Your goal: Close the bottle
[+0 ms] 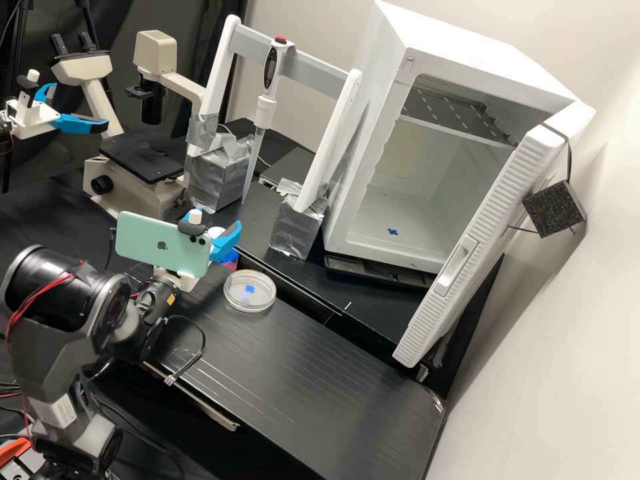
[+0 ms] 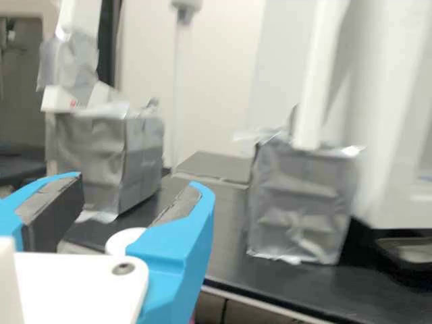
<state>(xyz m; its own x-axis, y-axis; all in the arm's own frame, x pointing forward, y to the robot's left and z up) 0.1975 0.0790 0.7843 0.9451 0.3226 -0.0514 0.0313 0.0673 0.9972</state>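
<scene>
In the high view my gripper (image 1: 213, 224) is over the bench's left part, partly behind the mint-green phone on the wrist. The wrist view shows the gripper (image 2: 140, 192) open, its two blue fingers well apart. A white round top, seemingly the bottle's cap (image 2: 122, 240), shows between and beyond the fingers; whether they touch it I cannot tell. The same white top (image 1: 215, 232) appears beside the blue finger in the high view. Below that finger is a small blue and purple patch, perhaps the bottle's body (image 1: 231, 258), mostly hidden. How the cap sits on the bottle is hidden.
A clear round dish (image 1: 250, 291) lies on the front bench, right of the gripper. Behind stand two tape-wrapped blocks (image 1: 297, 227) bearing a white frame with a pipette (image 1: 267, 100). A microscope (image 1: 143, 160) is at the back left, an open white cabinet (image 1: 373, 230) at the right.
</scene>
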